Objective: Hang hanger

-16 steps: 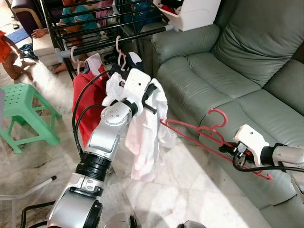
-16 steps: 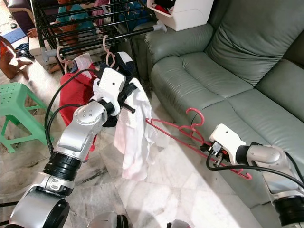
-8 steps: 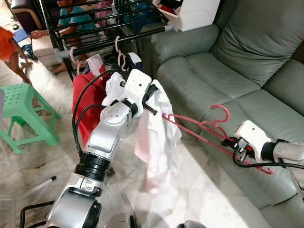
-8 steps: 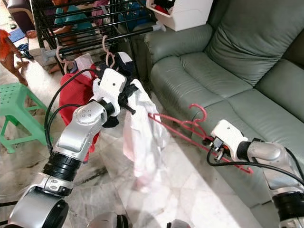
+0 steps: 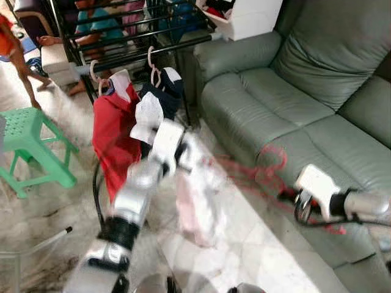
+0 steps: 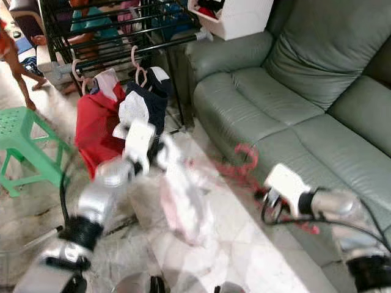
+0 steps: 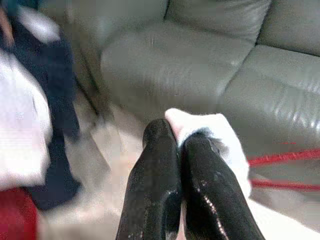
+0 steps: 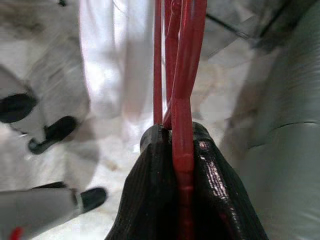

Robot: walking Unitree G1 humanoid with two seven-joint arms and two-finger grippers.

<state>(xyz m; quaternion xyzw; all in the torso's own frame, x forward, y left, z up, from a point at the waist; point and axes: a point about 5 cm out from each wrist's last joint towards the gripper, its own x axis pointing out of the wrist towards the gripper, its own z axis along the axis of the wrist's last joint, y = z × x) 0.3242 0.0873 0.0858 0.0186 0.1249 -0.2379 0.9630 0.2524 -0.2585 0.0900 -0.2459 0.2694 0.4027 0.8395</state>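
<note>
A red hanger (image 5: 269, 166) stretches over the floor in front of the sofa, and my right gripper (image 5: 292, 196) is shut on its lower bar (image 8: 182, 100). The hanger's far end reaches into a white shirt (image 5: 195, 195) that hangs down from my left gripper (image 5: 186, 148). In the left wrist view that gripper (image 7: 175, 132) is shut on a fold of the white shirt (image 7: 210, 127). Both arms and the shirt are blurred by motion. The black drying rack (image 5: 122, 36) stands behind them.
A red garment (image 5: 113, 134) and a dark one (image 5: 165, 97) hang on pink hangers from the rack's front rail. A grey-green sofa (image 5: 275, 91) lies to the right, a green stool (image 5: 30, 140) to the left. A person's legs (image 5: 18, 55) are at far left.
My left arm has dropped lower and swung with the shirt, which now hangs nearer the floor. The hanger and the right gripper are about where they were. The person has stepped away at left.
</note>
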